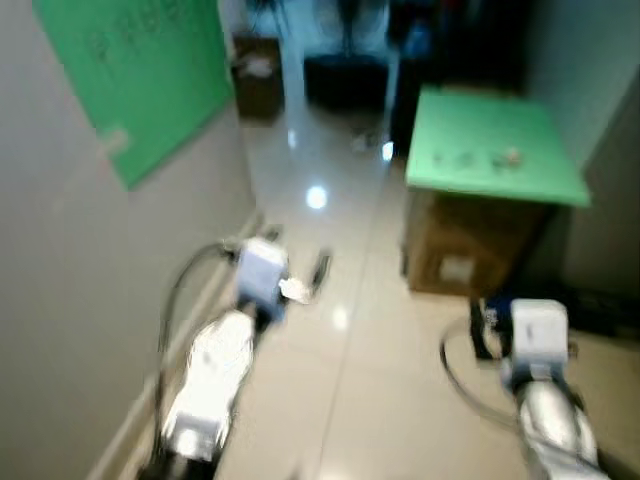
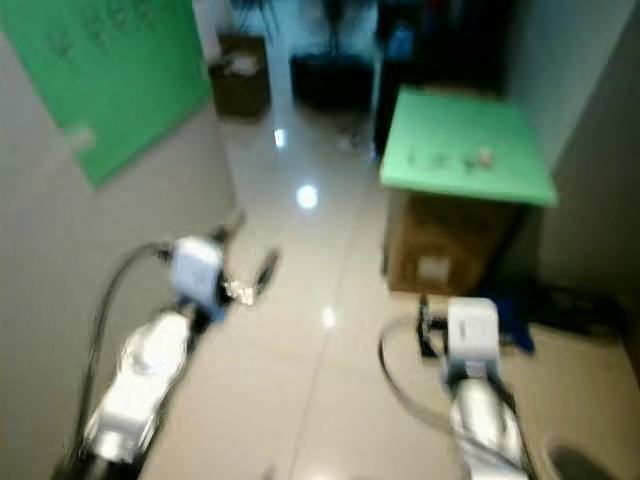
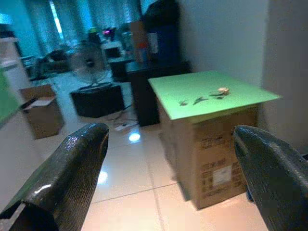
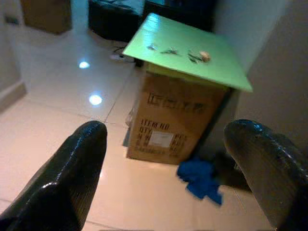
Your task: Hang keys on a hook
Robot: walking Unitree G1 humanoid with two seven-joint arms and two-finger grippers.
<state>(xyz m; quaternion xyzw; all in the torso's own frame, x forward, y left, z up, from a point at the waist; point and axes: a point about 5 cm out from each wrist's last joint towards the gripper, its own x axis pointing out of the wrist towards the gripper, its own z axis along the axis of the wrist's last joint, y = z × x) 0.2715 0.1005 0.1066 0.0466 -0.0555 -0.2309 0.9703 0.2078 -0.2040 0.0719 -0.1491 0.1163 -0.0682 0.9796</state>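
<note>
We see the keys [image 4: 169, 50] lying flat on the green desk [image 4: 226, 72] above a cardboard box [image 4: 175, 120]; their direction is too small to tell; left hand [image 3: 168, 178] and right hand [image 4: 163, 168] are spread, well apart from this desk; a blue cloth [image 4: 199, 179] lies beside the box.

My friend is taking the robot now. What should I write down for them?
Left gripper: jaws open, holding nothing, raised over the shiny tiled floor.
Right gripper: jaws open, holding nothing, aimed toward the box.
Small keys lie on the flat green board topping the brown cardboard box, ahead and to the right.
A green panel hangs on the left wall; too blurred to make out a hook.
Done: nothing yet.
Left: reach the box, grasp keys, hang them.
</note>
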